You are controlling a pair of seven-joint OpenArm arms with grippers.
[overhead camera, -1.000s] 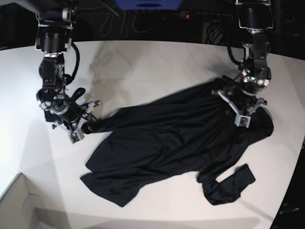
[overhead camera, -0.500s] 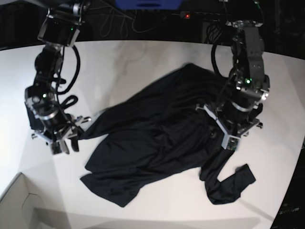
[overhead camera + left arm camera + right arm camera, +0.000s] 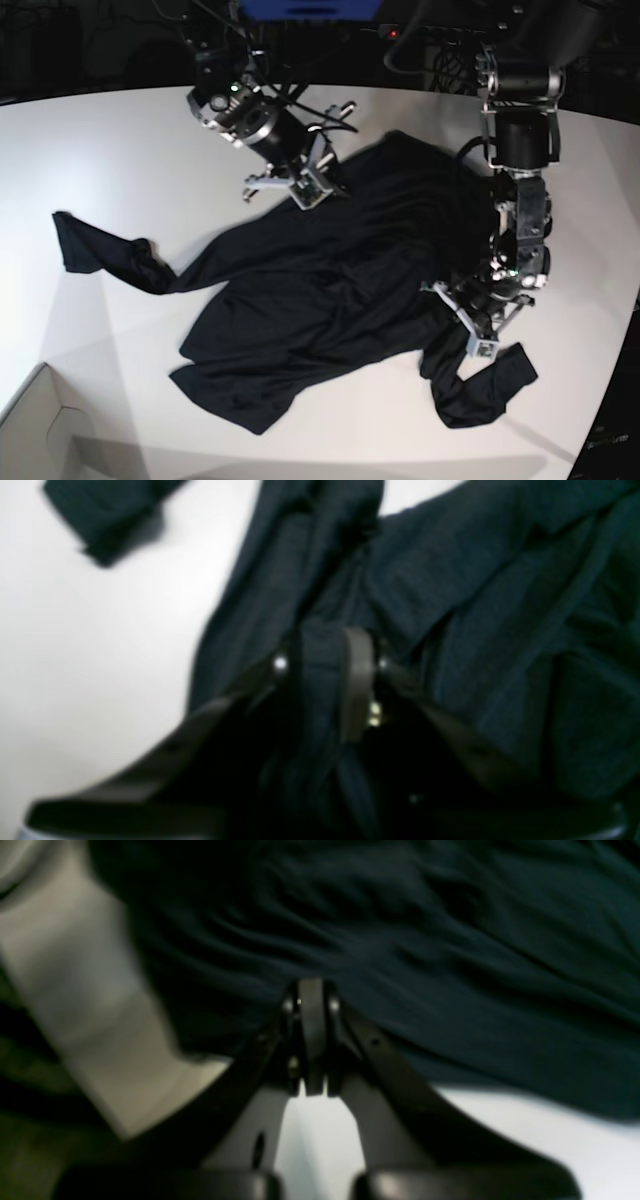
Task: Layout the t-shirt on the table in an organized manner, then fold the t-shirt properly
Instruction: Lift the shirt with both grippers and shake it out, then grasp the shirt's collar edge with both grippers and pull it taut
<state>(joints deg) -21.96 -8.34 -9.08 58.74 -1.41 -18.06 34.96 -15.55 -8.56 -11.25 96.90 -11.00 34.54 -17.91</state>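
Left hand (image 3: 327,645): fingers closing on a bunched fold of the t-shirt (image 3: 450,605); in the left wrist view, cloth runs between the two fingers and down into the hand body.
Left hand, base view (image 3: 478,322): low over the shirt's right side, near the bench's right edge, wrist pointing down into the cloth.
Right hand (image 3: 311,1005): fingers pressed together, no gap visible between them; whether any cloth is pinched between the tips cannot be told, the wrist view is blurred.
Right hand, base view (image 3: 297,178): at the shirt's upper left edge, near the far side of the bench.
T-shirt (image 3: 330,290): black, crumpled, spread diagonally across the middle of the bench (image 3: 120,150).
Left sleeve end: one long strip of cloth trails out to the base view's left and ends in a loose bunch on bare bench surface, well apart from both hands.
Lower right: a short dark flap of cloth lies just below the left hand, folded over itself.
Bench surface, wrist views: white surface (image 3: 500,1130) shows below the shirt edge; white also at left (image 3: 100,655) beside the fold.
Cardboard box (image 3: 40,430): pale corner at the base view's lower left, apart from the shirt.
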